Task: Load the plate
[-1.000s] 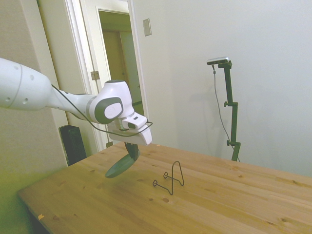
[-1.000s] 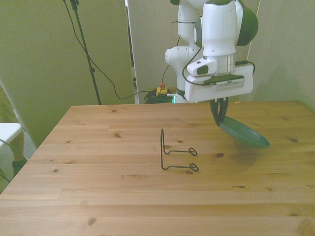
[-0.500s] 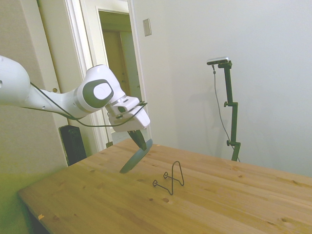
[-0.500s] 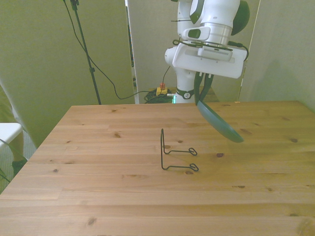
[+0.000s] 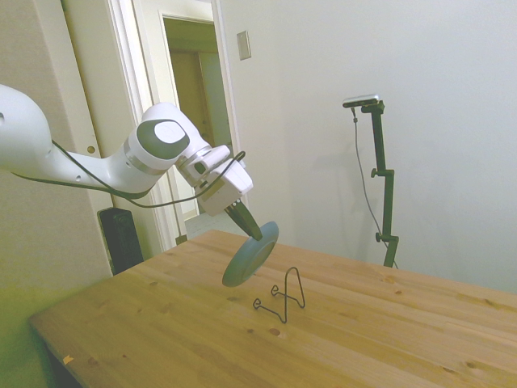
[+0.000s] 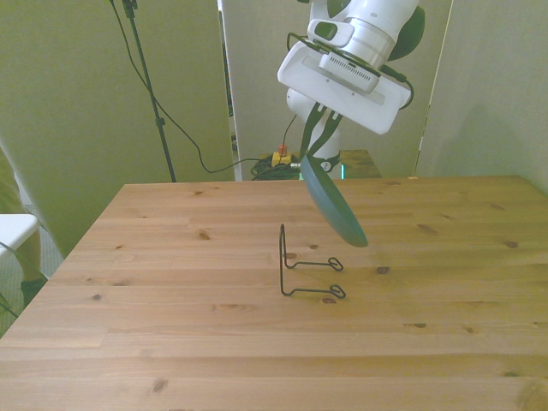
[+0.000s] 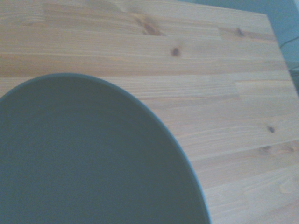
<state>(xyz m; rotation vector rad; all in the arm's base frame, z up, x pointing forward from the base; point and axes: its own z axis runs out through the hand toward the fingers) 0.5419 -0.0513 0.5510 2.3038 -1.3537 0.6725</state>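
While the gripper (image 6: 313, 152) pinches the plate (image 6: 334, 204) by its upper rim, fingers closed on it, the plate hangs tilted in the air above the tabletop (image 6: 171, 325), just above and beside the black wire stand (image 6: 306, 267). To load it well, I'd judge the plate should be turned more upright, its lower edge lowered between the stand's tall loop and its front hooks, then released only once it leans steady. From the side the plate (image 5: 250, 255) shows clear of the stand (image 5: 283, 297); the wrist camera gives only the plate's face (image 7: 84, 158) over bare wood, no stand at all.
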